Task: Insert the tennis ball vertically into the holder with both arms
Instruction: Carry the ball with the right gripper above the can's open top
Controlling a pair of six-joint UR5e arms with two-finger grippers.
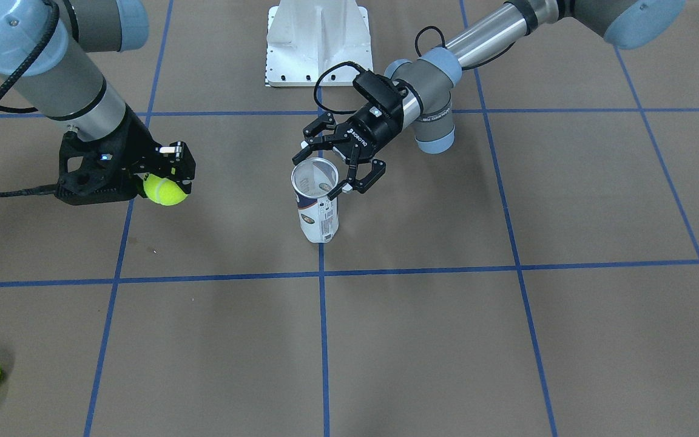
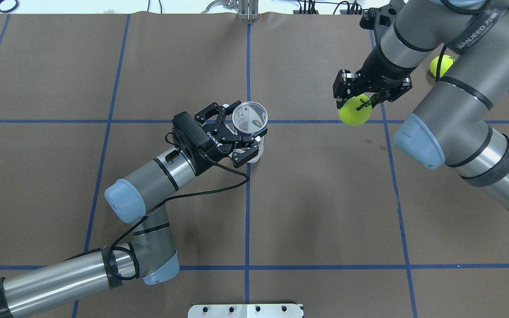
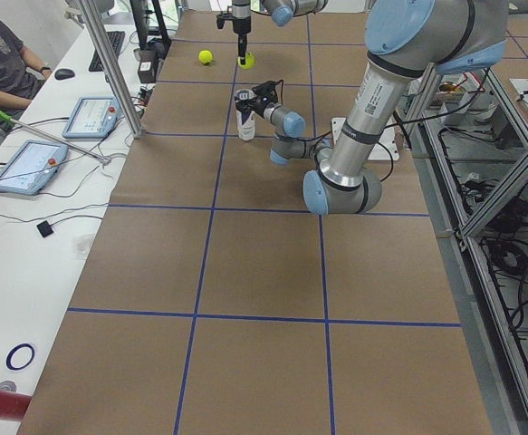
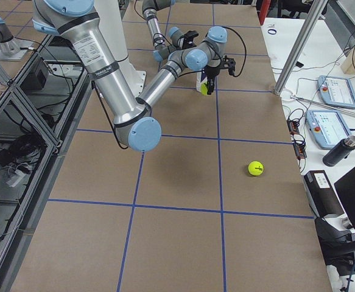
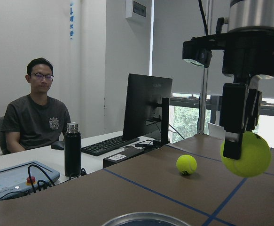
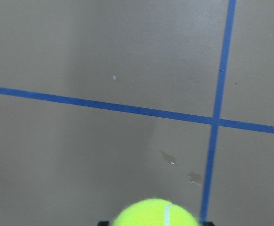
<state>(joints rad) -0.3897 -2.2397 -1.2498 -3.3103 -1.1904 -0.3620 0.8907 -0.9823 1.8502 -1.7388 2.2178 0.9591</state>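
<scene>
holding the upright holder (image 1: 319, 218) near its rim are left jaws; right jaws grip a ball (image 1: 165, 189) above the surface (image 1: 446, 340).

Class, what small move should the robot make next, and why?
Probably carry the right gripper sideways until the tennis ball hangs above the holder: the ball is gripped and lifted but off to the side, while the left gripper steadies the upright, open holder.

The silver-grey left arm (image 2: 148, 185) stretches forward, its black left gripper (image 2: 248, 128) held sideways, fingers closed around the clear can (image 2: 249, 115). The silver-grey right arm (image 2: 449, 110) points its black right gripper (image 2: 356, 104) downward, pinching a yellow tennis ball (image 2: 355, 111).
</scene>
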